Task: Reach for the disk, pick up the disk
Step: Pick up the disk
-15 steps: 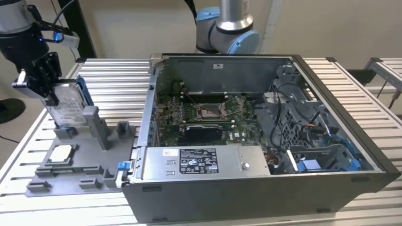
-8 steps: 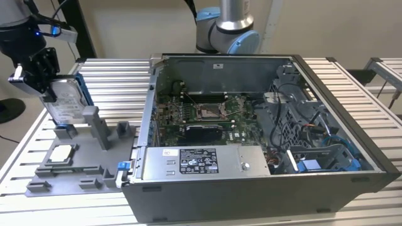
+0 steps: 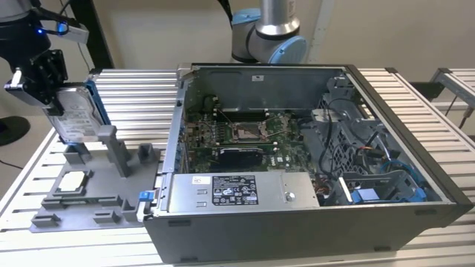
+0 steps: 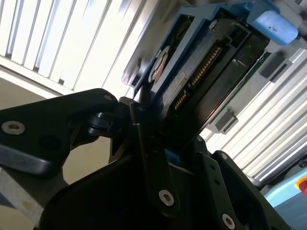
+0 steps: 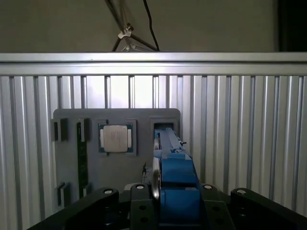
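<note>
Gripper (image 3: 50, 99) clamped on disk (image 3: 77, 114), jaws pinching both flat faces near upper end. Disk upright on edge, directly above rear slot of grey holder plate (image 3: 82, 206). Lower end at slot mouth; cannot tell if fully clear.

Handling, judged:
- metal body: stiff, fairly heavy for its size
- smooth faces may slip
- blue rails (image 3: 97, 108) plastic, likely to flex, poor hold
- circuit-board side (image 4: 192, 81) fragile
- best hold: flat faces, central, firm without crushing

Square chip (image 5: 115, 138) lies on plate beside slot.
</note>
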